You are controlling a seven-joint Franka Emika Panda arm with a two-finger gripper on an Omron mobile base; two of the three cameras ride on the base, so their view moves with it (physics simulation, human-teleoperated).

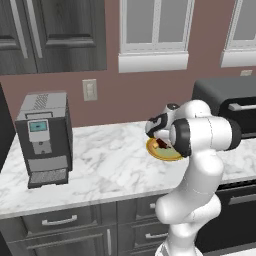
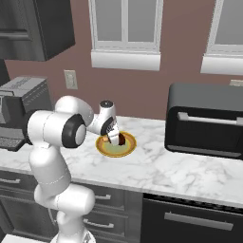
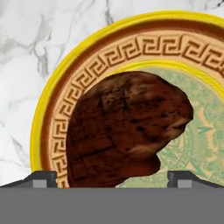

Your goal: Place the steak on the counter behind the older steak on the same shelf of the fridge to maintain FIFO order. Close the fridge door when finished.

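A: Where is the steak now?

B: It lies on a round plate with a yellow rim and a key pattern. The plate stands on the marble bench, to the right of the coffee machine and left of the black oven.

A: And the tool?

B: It hangs just over the plate, pointing down at the meat. In the hand view the two dark fingertips stand spread apart, one at each side of the lower part of the steak. They grip nothing yet, I judge, because there is a gap between each tip and the meat.

A: How does the meat lie relative to the tool?

B: Directly ahead of it, almost centred between the tips, perhaps a little toward the left tip. The long axis of the meat runs slanted, from the lower left up to the right, where the end is narrower. So the tips would close across the thick lower part, not along the length.

A: What does the next move need?

B: Probably only to go straight down and then close. The meat looks lumpy, so the grip may slip if it is too shallow.
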